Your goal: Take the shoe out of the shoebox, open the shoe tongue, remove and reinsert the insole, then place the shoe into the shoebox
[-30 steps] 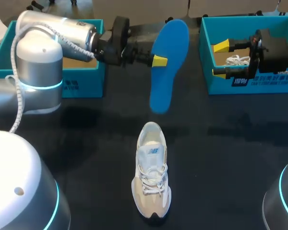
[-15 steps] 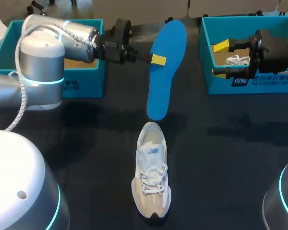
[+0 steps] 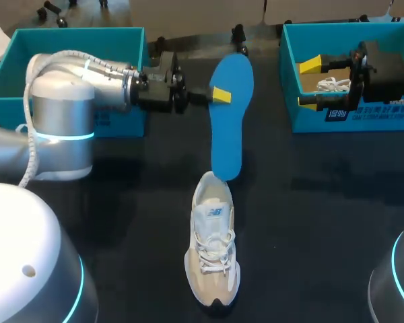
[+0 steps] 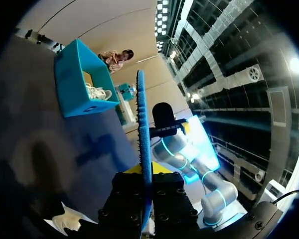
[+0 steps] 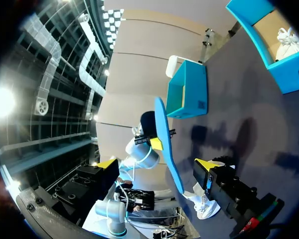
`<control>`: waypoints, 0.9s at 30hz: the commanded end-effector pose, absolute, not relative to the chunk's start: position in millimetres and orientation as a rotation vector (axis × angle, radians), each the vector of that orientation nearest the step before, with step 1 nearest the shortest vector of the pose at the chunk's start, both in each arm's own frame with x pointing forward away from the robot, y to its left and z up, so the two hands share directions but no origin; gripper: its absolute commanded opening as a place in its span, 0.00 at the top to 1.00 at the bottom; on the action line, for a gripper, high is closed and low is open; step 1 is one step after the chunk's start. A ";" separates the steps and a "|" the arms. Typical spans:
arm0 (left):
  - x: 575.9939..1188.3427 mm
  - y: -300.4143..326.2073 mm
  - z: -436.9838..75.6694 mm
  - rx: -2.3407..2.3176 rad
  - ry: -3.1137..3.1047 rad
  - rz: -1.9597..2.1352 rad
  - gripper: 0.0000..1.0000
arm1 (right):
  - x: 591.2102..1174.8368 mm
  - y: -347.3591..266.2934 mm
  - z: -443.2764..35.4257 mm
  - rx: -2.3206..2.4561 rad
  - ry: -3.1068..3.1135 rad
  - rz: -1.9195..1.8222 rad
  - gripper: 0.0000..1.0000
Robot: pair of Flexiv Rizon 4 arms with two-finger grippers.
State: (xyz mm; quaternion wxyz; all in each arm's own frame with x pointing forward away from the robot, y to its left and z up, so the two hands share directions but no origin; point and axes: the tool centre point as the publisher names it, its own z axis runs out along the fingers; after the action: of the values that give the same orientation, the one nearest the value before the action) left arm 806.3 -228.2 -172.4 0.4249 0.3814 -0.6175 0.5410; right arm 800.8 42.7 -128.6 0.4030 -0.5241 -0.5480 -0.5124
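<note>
White and beige lace-up shoe [image 3: 212, 245] stood upright on its sole near the middle of the black table [image 3: 310, 222], toe toward the robot and heel toward the far side, laces tied across the tongue. No gripper touched it.

Blue foam insole [image 3: 227, 114] hung lengthwise above the table just beyond the heel. Its lower end met the heel opening in the head view — whether it had entered the shoe could not be told. The left gripper [image 3: 221, 95] pinched the insole by its edge near the upper end. The left wrist view showed the insole edge-on [image 4: 143, 149], clamped from both sides between the fingers. The silver left arm [image 3: 60, 114] reached across in front of the left teal shoebox [image 3: 67, 37], which lay open at the far left of the table.

The right gripper [image 3: 311, 83] hung over the right teal shoebox [image 3: 343, 118] at the far right, well apart from the shoe, its fingers spread wide with nothing between them. A white bundle [image 3: 333, 85] lay inside that box — too unclear to identify.
</note>
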 end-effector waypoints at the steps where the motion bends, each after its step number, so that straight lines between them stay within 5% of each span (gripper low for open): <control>1: 798.1 -226.5 -180.6 0.992 -1.514 1.347 1.00 | 800.7 43.1 -128.9 -1.325 -1.386 -1.294 0.00; 27: 815.0 -237.5 -225.7 1.195 -1.320 1.178 1.00 | 788.8 55.4 -120.6 -1.493 -1.579 -1.048 0.00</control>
State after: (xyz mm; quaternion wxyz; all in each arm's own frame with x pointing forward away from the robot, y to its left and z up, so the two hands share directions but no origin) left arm 814.5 -235.7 -223.9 0.4824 0.4911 -0.5413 0.4828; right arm 786.3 51.5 -134.1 0.3777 -0.5550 -0.5902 -0.4482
